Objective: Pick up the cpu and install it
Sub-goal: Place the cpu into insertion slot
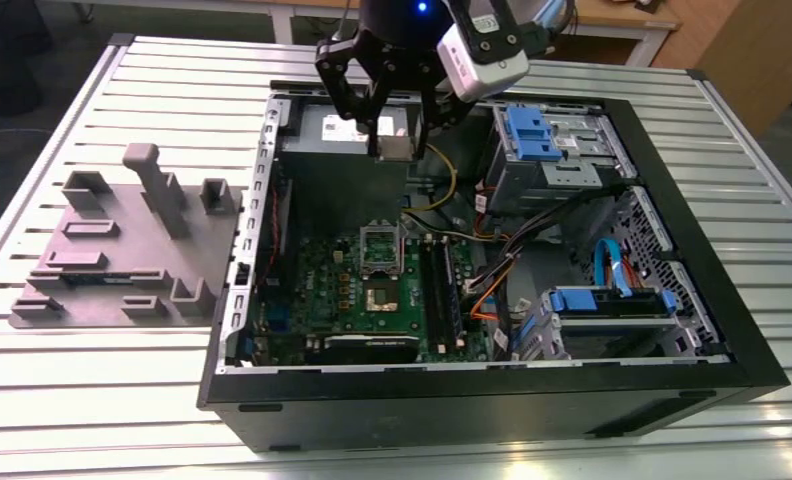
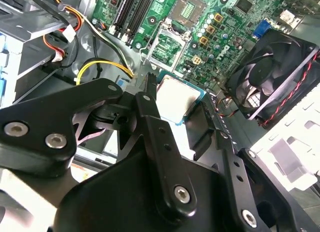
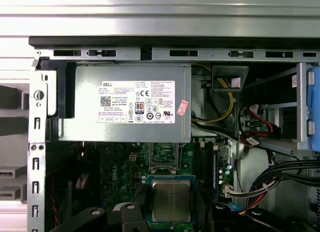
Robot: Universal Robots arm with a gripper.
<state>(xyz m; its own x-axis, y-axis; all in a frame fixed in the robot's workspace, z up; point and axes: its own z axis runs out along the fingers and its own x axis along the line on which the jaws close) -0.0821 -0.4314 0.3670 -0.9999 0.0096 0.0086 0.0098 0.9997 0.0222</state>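
The cpu [image 1: 398, 148], a small square chip with a pale silvery top, hangs in the air over the back of the open computer case [image 1: 716, 330]. My gripper [image 1: 396, 138] is shut on it, one black finger on each side edge. In both wrist views the cpu [image 2: 175, 98] [image 3: 171, 199] sits between the fingertips [image 2: 149, 90] [image 3: 131, 211], level and above the green motherboard [image 1: 319, 300]. The open cpu socket [image 1: 380, 262] [image 3: 162, 154] [image 2: 167, 44] lies below and ahead of the chip, with its metal frame lifted.
A grey metal box with a white label [image 3: 125, 107] fills the case's back corner beside the gripper. Long black memory sticks [image 1: 436, 285] stand by the socket. Loose coloured cables [image 1: 503, 270], a black fan [image 2: 275, 72] and blue drive bays [image 1: 543, 135] crowd the case. A grey plastic fixture [image 1: 129, 240] rests on the slatted table.
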